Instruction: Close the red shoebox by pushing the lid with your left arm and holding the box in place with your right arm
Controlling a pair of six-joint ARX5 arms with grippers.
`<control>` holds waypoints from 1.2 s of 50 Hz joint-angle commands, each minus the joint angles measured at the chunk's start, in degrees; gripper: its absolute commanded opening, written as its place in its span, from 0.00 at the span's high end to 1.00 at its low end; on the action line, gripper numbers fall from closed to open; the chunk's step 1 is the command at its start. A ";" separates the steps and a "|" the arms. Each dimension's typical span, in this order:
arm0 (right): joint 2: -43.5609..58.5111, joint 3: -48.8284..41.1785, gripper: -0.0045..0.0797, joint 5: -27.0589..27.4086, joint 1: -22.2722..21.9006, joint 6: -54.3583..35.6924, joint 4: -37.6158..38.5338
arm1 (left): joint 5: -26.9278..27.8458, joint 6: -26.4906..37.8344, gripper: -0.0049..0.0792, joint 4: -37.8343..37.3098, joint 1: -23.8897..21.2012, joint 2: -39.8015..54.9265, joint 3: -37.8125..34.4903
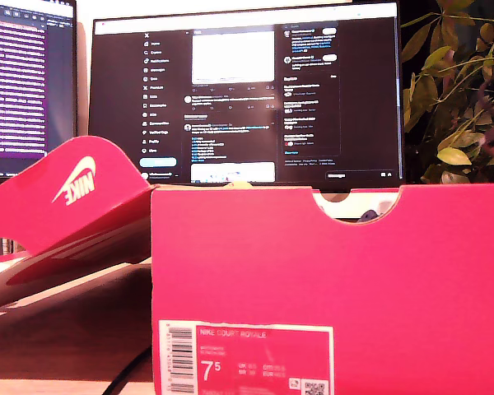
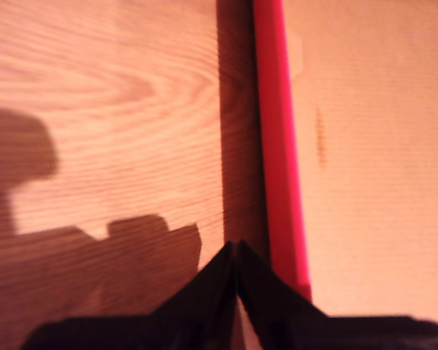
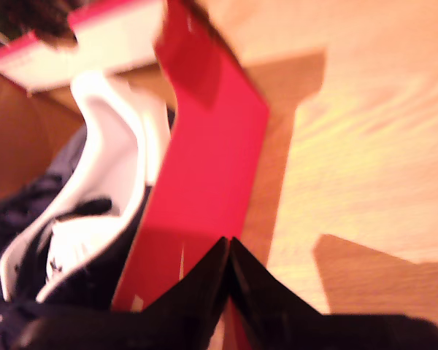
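Shoebox [image 1: 329, 271]: red, it stands on the wooden table [image 2: 102, 109] and fills the exterior view's right and centre; its end wall with the size label [image 1: 245, 358] faces the camera.
Lid [image 1: 66, 197]: open, tilted up and away at the exterior view's left, with the white logo on its end flap. It is not down on the box.
Contents: in the second wrist view I see a shoe [image 3: 95, 219], white and dark, lying inside the box beside a red wall [image 3: 204, 182].
First gripper: my first gripper [image 2: 236, 251] has its black fingers pressed together at the tips, with nothing between them. It hangs over the table just beside a thin red edge [image 2: 281, 146] with brown cardboard on the other side. I judge this is the lid's rim and its inner face, but I cannot be sure.
Second gripper: my second gripper [image 3: 228, 248] has its fingers together too and holds nothing. It is just over the red wall, at the outer side of the box. Whether it touches the wall I cannot tell.
Arms in exterior view: only part of one arm shows there, at the right edge.
Progress: I judge the task is at its beginning. Nothing of the closing is done.
What is left: to steady the box with one gripper, to push the lid over with the other, and to press it down until it sits on the walls.
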 commanded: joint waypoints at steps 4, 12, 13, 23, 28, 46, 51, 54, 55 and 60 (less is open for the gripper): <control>3.19 3.65 0.96 -2.08 0.35 -0.15 1.18 | 1.53 0.68 0.96 -0.50 -0.17 2.36 1.22; 6.16 6.32 0.96 -3.30 1.79 -0.15 1.31 | 4.81 0.63 0.96 -0.59 -0.33 3.06 1.42; 6.45 6.51 0.96 -3.34 1.99 -0.15 1.33 | 5.20 0.63 0.96 -0.59 -0.33 3.06 1.42; 8.35 7.10 0.96 -3.52 5.03 -1.60 1.22 | 9.42 0.02 0.96 -1.64 -0.59 3.06 1.42; 9.29 7.10 0.96 -3.50 6.38 -1.60 1.22 | 9.97 0.00 0.96 -1.60 -0.59 3.06 1.42; 10.01 7.10 0.96 -3.50 8.15 -1.84 1.16 | 17.84 -1.20 0.96 -2.58 -0.42 3.02 5.97; 10.01 7.10 0.96 -3.50 8.15 -1.86 1.16 | 21.33 -1.64 0.96 -5.07 -0.44 2.91 8.68; 10.01 7.13 0.96 -3.54 8.15 -1.88 1.16 | 23.06 -1.57 0.96 -6.84 -0.50 2.91 10.34; 10.01 7.10 0.96 -3.54 8.15 -1.88 1.16 | 23.63 -1.55 0.96 -7.39 -0.55 2.89 10.78; 10.01 7.10 0.96 -3.54 8.15 -1.88 1.05 | 25.53 -1.53 0.96 -9.49 -0.98 2.08 13.00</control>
